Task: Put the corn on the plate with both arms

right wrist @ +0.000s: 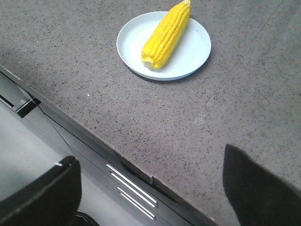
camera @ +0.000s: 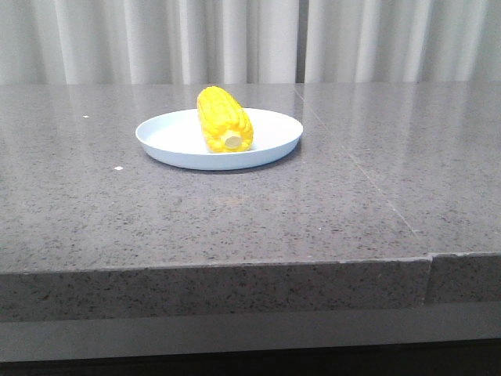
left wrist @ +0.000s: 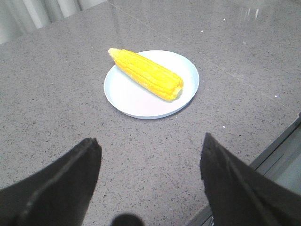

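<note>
A bright yellow corn (camera: 224, 120) (left wrist: 146, 74) (right wrist: 166, 34) lies on the white plate (camera: 270, 129) (left wrist: 141, 101) (right wrist: 195, 49), its pale stub end facing the front edge of the table. In the left wrist view my left gripper (left wrist: 150, 143) hangs open above the grey stone top, well back from the plate, with nothing between its fingers. My right gripper (right wrist: 150, 162) is also open and empty, held over the table's front edge, apart from the plate. Neither arm shows in the front view.
The speckled grey table (camera: 235, 219) has a seam (camera: 430, 257) near its front right. White curtains (camera: 156, 39) hang behind it. Below the table's edge, the right wrist view shows a dark panel with metal strips (right wrist: 134, 190).
</note>
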Controlling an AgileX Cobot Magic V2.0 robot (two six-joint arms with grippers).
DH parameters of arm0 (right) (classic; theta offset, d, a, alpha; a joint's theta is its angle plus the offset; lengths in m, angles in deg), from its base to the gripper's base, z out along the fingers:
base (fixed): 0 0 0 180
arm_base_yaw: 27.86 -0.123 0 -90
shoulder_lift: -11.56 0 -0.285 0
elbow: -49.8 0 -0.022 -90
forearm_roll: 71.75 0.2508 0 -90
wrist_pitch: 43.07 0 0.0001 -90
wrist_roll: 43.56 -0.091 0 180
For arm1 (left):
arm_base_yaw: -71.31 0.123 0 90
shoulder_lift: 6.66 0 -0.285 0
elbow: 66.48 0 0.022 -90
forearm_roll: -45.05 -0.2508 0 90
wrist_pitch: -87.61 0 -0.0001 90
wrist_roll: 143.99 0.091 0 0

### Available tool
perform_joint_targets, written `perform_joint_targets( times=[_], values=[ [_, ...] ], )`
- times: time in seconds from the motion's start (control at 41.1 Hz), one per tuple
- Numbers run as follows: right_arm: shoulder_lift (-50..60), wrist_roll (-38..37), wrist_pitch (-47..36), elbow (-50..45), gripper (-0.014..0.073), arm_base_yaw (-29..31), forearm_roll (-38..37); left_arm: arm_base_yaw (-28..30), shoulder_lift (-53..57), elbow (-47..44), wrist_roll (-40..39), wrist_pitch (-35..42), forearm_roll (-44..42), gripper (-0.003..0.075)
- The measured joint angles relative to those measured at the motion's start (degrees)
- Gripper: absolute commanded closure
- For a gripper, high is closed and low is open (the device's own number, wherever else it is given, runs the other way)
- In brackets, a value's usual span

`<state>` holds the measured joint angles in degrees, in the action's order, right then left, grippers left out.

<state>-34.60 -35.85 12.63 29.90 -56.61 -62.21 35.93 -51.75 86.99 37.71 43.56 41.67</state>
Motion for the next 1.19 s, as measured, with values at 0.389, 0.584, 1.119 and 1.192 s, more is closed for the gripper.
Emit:
perform_joint_targets(
  times=[0.389, 0.584, 1.119, 1.192],
  values=[
    [4.16, -0.11, 0.14, -2.86, -0.0041, 0.00, -0.63, 0.00, 0.00, 0.00, 0.00, 0.00, 0.00, 0.0281],
    [4.16, -0.11, -0.83, -2.86, -0.0040, 0.00, -1.22, 0.00, 0.00, 0.00, 0.00, 0.00, 0.00, 0.0284],
    [4.16, -0.11, -1.22, -2.86, 0.0655, 0.00, -1.22, 0.00, 0.00, 0.00, 0.00, 0.00, 0.00, 0.0740],
    [4.16, -0.11, -1.22, -2.86, 0.0662, 0.00, -1.22, 0.00, 0.00, 0.00, 0.00, 0.00, 0.00, 0.0740]
  ],
)
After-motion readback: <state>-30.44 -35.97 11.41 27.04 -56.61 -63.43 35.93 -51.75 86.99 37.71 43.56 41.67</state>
